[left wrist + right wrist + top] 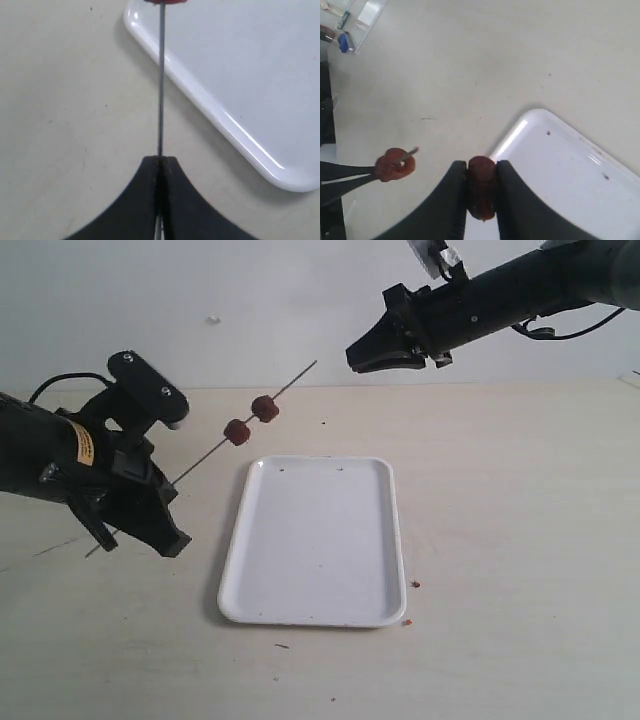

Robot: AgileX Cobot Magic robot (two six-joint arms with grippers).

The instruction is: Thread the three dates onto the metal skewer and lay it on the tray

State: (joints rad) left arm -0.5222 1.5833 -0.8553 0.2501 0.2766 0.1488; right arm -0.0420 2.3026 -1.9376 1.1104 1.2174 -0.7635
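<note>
The coming move turned on how the third date [481, 192] lay from the free tip of the metal skewer [205, 455]. The left hand [160, 161] was shut tight on the skewer's lower end and held it off the surface [500, 540], with its long axis slanting up and away toward the right arm's side. Two threaded dates [237, 431] sat just beside each other around the middle of the rod, leaving a bare stretch up to the tip. The right hand [481, 170] was clamped on the third date and hung in the air beyond that tip, near it but apart, pointing back down toward it. In the right wrist view the tip poked out of the threaded dates off to one side of the held date, so the two were probably not yet lined up, though that view was too foreshortened to be sure. Neither arm was plainly the nearer one for closing the gap along the skewer's axis. The tray [320, 540] lay flat on the surface between the arms, beside and below the skewer, with nothing on it.
</note>
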